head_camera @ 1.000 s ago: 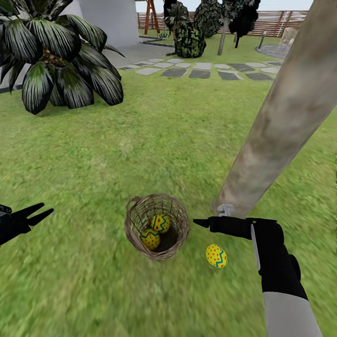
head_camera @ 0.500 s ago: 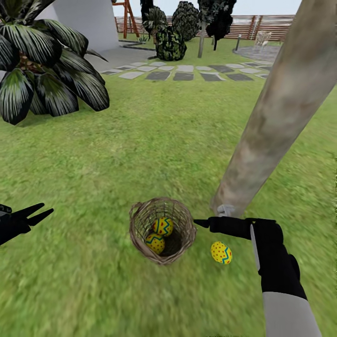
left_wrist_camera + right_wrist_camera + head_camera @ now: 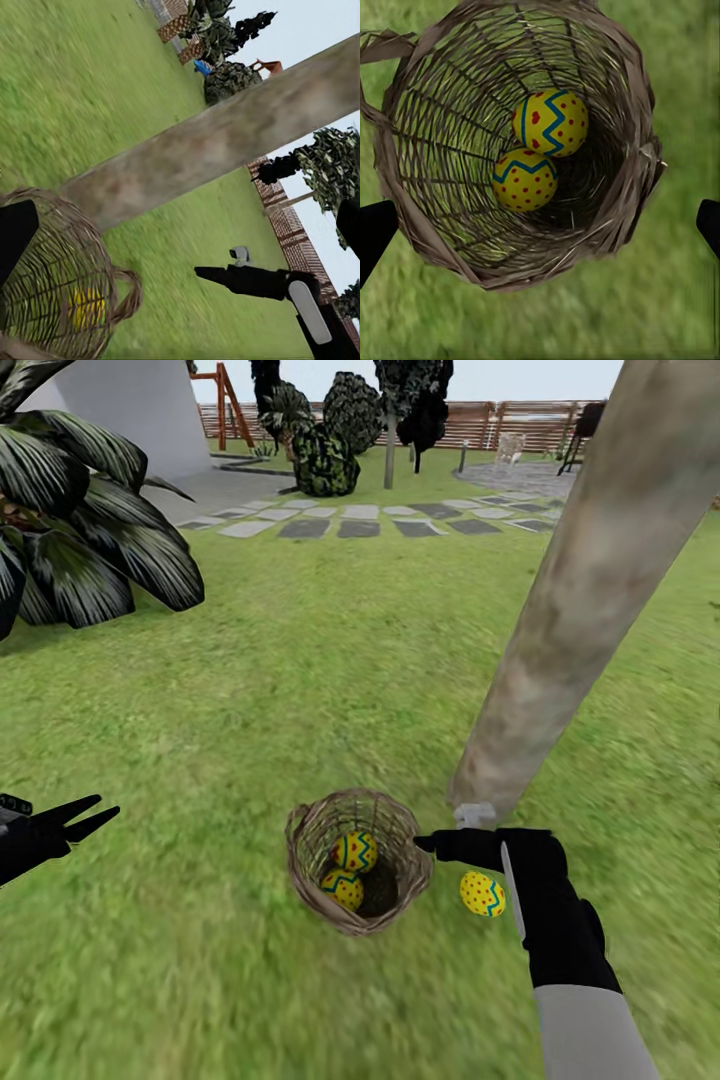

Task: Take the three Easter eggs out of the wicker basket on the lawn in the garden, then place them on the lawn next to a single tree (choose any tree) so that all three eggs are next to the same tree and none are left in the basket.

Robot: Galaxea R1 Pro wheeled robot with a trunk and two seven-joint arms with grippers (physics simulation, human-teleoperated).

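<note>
Head view shows third egg [image 3: 482, 893] by tree [image 3: 575, 610]; right pincer [image 3: 540, 225], apart, frames basket [image 3: 450, 225].

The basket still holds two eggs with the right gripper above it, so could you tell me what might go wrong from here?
The right gripper hangs at the basket rim; reaching in could tip it. The two eggs touch, so grasping one may nudge the other. The egg on the lawn lies by the arm and could get knocked.

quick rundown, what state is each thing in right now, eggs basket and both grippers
Brown woven wicker basket: upright on the grass, two eggs inside.
Two yellow dotted eggs with blue zigzags: in the basket, touching.
Third yellow dotted egg: out on the lawn by the grey-brown tree trunk.
Right gripper: open, empty, over the basket rim.
Left gripper: open, empty.
</note>
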